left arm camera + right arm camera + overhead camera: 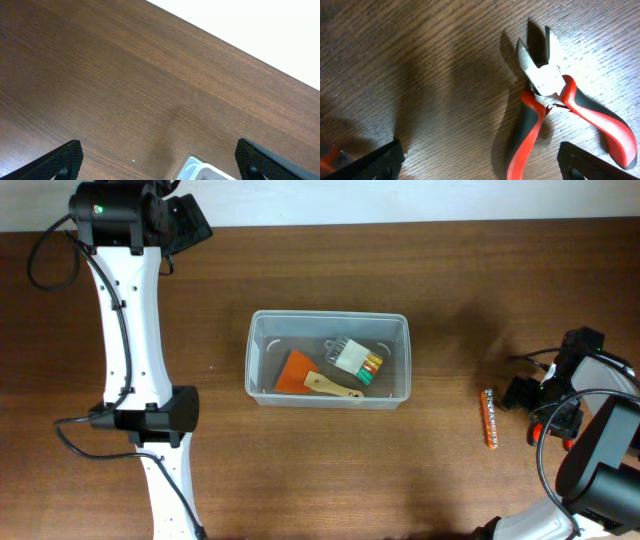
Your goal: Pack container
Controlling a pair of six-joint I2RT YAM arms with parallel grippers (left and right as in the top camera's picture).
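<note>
The clear plastic container (258, 392) stands at the middle of the table. It holds an orange scraper with a wooden handle (312, 378) and a white pack of coloured bits (356, 359). My left gripper (188, 222) is open and empty high at the back left; its wrist view (160, 162) shows only bare table and one container corner (199, 172). My right gripper (481, 159) is open at the far right, just above red-and-black cutting pliers (547, 95) lying on the table, one handle between its fingers.
An orange strip of bits (490, 418) lies on the table right of the container, near my right gripper (530, 394). The left arm's white links (135, 350) run along the table's left side. The table's back edge is close behind my left gripper.
</note>
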